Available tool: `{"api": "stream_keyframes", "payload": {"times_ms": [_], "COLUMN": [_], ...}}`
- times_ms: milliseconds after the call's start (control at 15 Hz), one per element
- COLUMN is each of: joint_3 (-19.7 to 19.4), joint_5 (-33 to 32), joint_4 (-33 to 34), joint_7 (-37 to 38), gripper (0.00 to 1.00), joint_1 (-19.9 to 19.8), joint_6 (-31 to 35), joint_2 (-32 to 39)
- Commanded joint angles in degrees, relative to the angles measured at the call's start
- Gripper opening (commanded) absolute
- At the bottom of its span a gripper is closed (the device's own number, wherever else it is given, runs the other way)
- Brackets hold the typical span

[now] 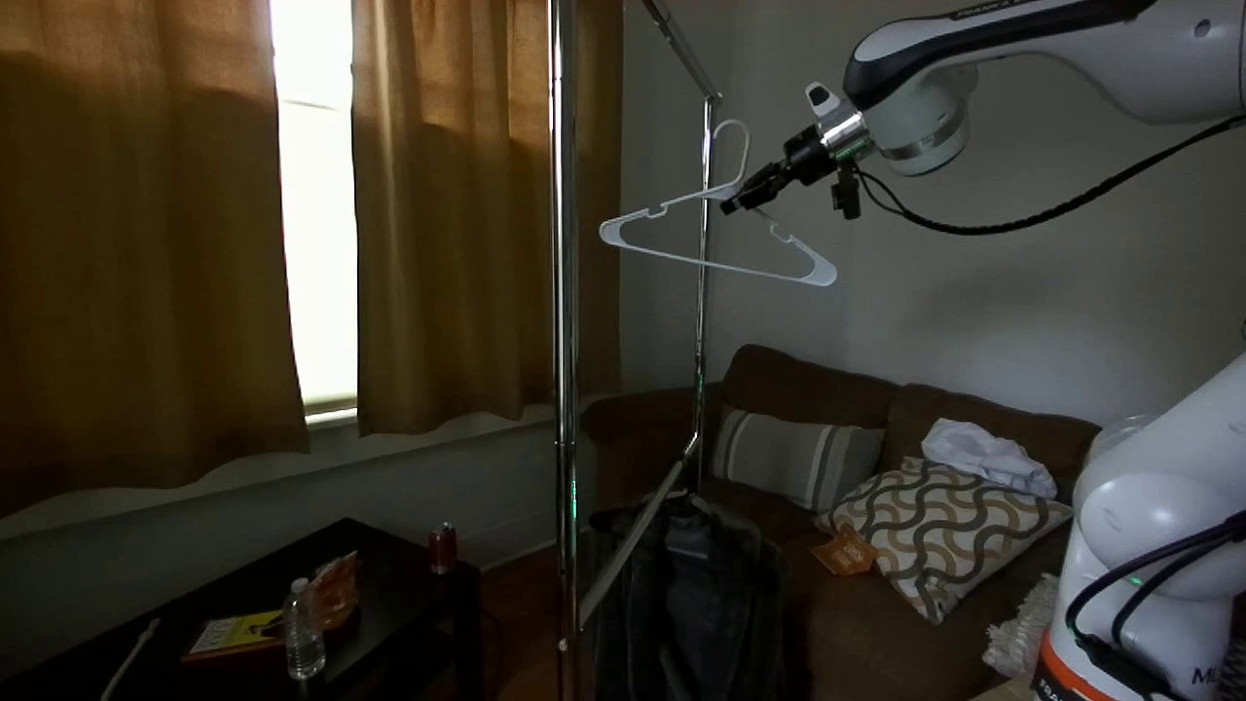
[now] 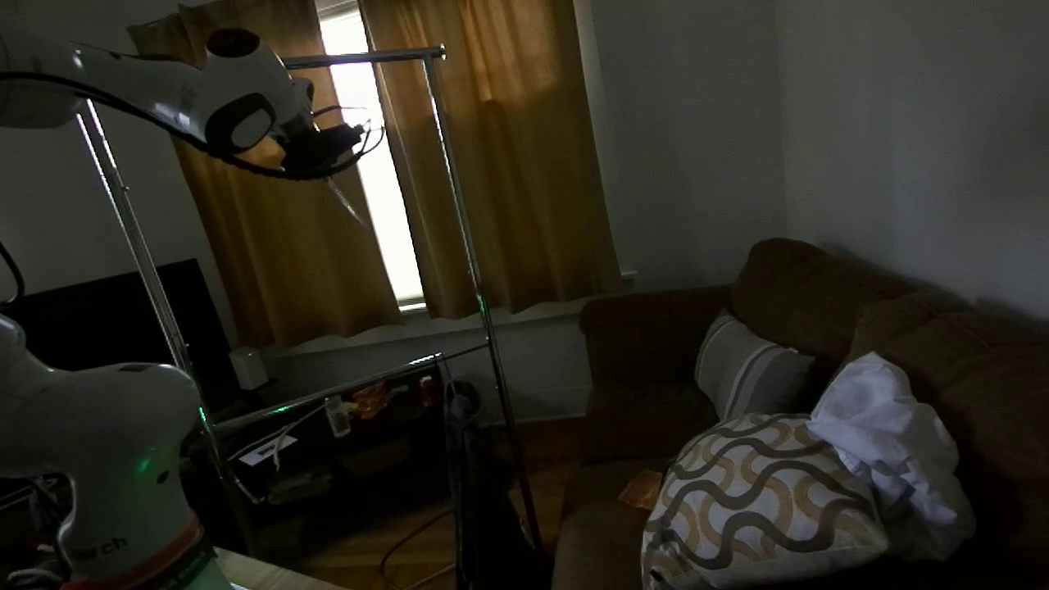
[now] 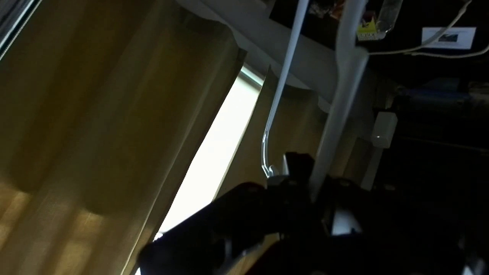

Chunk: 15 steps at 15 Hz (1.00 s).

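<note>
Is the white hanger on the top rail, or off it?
Off: the gripper holds the hanger, its hook clear of the rail.

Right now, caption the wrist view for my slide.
Claw gripping a white hanger, golden curtains and a bright window beyond.

Single arm [image 1: 1158, 68], raised high, reaching well out from the shoulder [image 1: 1139, 535]. Upper arm [image 1: 1197, 428] slants upward; forearm [image 2: 156, 86] carried far above it, closer to level. Wrist [image 1: 915, 127] bends under at the end, then a silver collar [image 1: 845, 131], then the black gripper [image 1: 730, 206], tilted nose-down, neither vertical nor flat. Fingers [image 1: 759, 190] drawn together in a pinch, weight held near the tips. From behind, the gripper is mostly silhouette; I cannot separate the fingers there. Up close at the wrist, deep shadow, exact contact hard to read.
</note>
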Motion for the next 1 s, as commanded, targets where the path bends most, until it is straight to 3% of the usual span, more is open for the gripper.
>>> {"api": "stream_keyframes", "payload": {"times_ms": [0,467,933], "joint_3": [-1.36,-1.78,-1.74], "joint_5": [4.03,11.98,16.60], "joint_4": [1.02,4.52,12.19], "joint_7": [-2.10,-7.72,-12.75], "gripper": [0.01,0.01,0.01], "joint_1": [4.06,10.82,13.13], "joint_6": [3.18,9.68,8.27], "joint_2": [0.16,2.21,6.94]}}
